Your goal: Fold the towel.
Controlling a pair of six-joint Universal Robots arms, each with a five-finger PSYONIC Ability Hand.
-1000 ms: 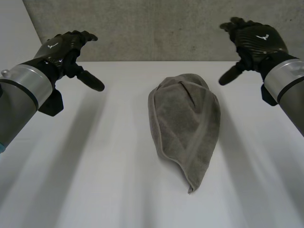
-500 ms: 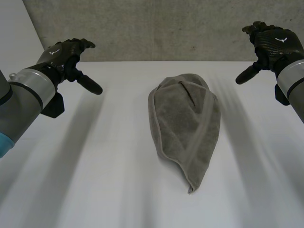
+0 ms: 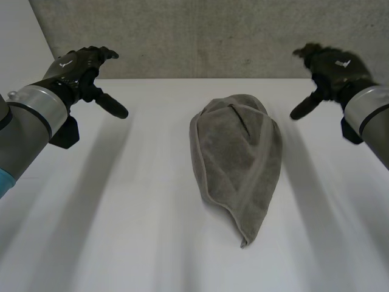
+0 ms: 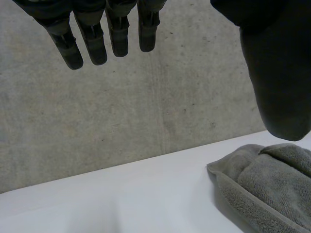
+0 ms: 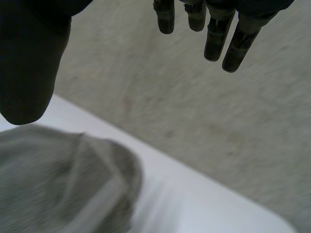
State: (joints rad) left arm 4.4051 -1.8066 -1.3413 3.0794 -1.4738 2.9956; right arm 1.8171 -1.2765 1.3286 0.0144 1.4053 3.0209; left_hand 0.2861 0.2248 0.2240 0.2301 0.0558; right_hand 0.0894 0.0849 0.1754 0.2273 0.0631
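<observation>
Grey terry towel [image 3: 237, 164], bunched into a loose teardrop-shaped heap with a hemmed band running down to a point, lies on the white table [image 3: 121, 219] between the two hands and well apart from both. Black left hand [image 3: 78, 68] hovers to one side of the heap, fingers straight and relaxed, thumb spread towards the towel, holding nothing. Black right hand [image 3: 333, 66] mirrors it on the other side, likewise spread and empty.

Judged from this layout, the hands are poised high and wide so that each can descend on its own side of the cloth. The towel is not spread flat, so folding has hardly begun, and an edge or corner must first be found.

Head view gives the heap's whole outline and the gap to each hand. Left wrist view adds the thick hemmed rim of the towel just beneath the left thumb [image 4: 279, 77], with the left fingers [image 4: 92, 41] set against the grey concrete wall [image 4: 121, 111]. Right wrist view shows the heap's rounded far end under the right thumb [image 5: 29, 63].
</observation>
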